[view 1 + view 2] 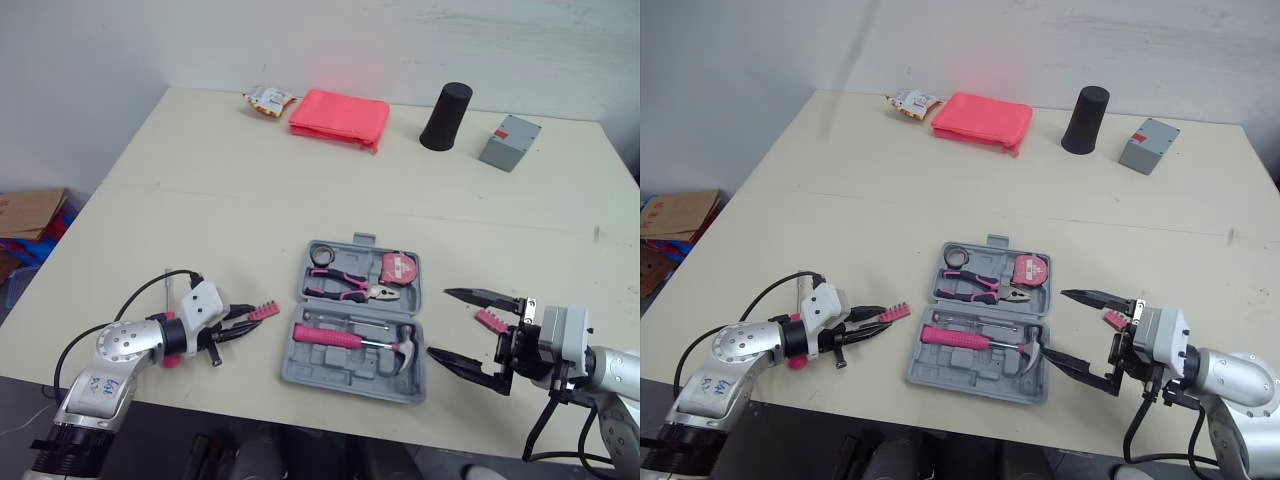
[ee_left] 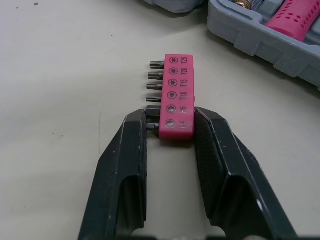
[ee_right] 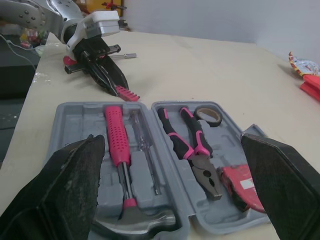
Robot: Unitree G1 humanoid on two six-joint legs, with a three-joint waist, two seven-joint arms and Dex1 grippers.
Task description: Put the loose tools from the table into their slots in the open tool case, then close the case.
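The grey tool case lies open near the table's front edge. It holds a pink-handled hammer, pliers, a red tape measure and a small tape roll. To the case's left, my left gripper is shut on the near end of a pink bit holder that rests on the table. A pink-handled screwdriver lies under that wrist. To the case's right, my right gripper is open wide and points at the case. A second pink bit holder lies between its fingers, nearer the wrist.
Along the table's far side are a snack packet, a pink pouch, a black cylinder and a grey box. A cardboard box sits on the floor to the left.
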